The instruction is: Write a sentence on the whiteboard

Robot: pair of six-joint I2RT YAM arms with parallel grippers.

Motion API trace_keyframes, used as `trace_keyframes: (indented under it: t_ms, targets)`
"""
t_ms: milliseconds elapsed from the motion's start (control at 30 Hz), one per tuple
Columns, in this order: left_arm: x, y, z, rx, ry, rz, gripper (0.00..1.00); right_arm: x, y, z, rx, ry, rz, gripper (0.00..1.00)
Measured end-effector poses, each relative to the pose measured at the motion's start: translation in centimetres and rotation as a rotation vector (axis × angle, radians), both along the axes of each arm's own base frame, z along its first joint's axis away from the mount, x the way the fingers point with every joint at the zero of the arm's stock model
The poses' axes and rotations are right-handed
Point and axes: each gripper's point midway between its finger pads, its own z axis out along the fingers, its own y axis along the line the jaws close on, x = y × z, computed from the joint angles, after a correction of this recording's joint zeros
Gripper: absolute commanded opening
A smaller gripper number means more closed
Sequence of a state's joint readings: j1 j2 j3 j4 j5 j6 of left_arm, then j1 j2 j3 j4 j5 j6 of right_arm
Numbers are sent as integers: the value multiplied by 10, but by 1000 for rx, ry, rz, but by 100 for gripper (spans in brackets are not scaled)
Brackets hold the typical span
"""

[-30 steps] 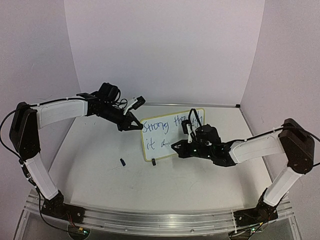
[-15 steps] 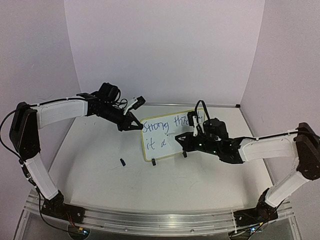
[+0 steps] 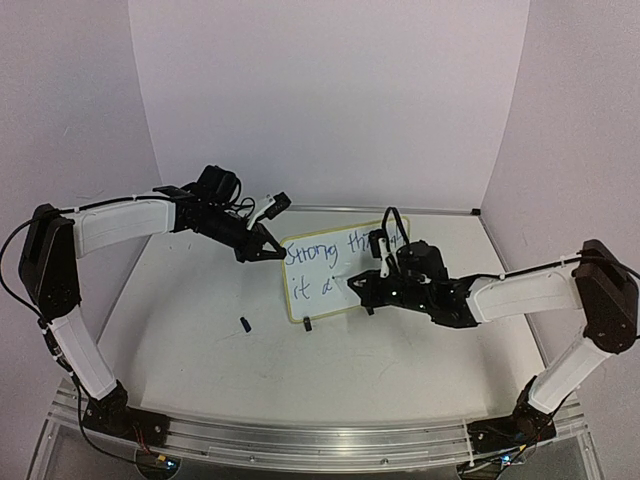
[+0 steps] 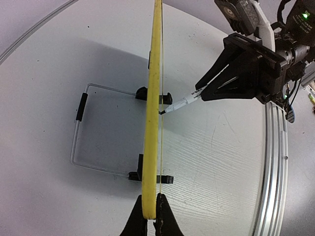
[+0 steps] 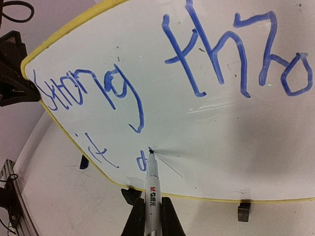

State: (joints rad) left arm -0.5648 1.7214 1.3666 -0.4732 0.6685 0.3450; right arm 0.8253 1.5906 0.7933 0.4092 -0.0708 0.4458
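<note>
Table (image 3: 200,360) white, walls (image 3: 330,100) pale. Left gripper (image 4: 150,223) pinches the whiteboard (image 3: 325,272) by its edge; right gripper (image 5: 152,219) clamps a marker (image 5: 152,184). Only the left wrist view shows a wire frame (image 4: 81,106) behind the board.

A white table (image 3: 200,340) is enclosed on three sides by plain, pale lilac walls (image 3: 330,100). Its near edge is bordered by an aluminium rail (image 3: 300,437). Everything is evenly lit.
</note>
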Motion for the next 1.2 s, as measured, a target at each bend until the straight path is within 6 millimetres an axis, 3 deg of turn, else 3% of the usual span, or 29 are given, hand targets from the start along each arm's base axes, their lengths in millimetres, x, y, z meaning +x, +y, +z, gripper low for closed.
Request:
trace_keyframes:
  t_ms: [200,433,600,733,967,1200]
  targets:
    - [0,0,0,1,0,1,0,-1,1,-9,-6,24,4,0]
    - [0,0,0,1,0,1,0,-7,1,-34,-33,82,16,0]
    - [0,0,0,0,0,1,0,-7,-1,-35,-38,83,11,0]
    - [0,-1,0,0,-1,-1,0,-7,-5,-28,-35,68,-4,0]
    - [-1,-1,0,1,-3,-3,0,-5,-8,16,32,-15,-14,0]
    - [-1,-1,0,1,-5,-4,0,-1,-10,14,12,-26,-32,0]
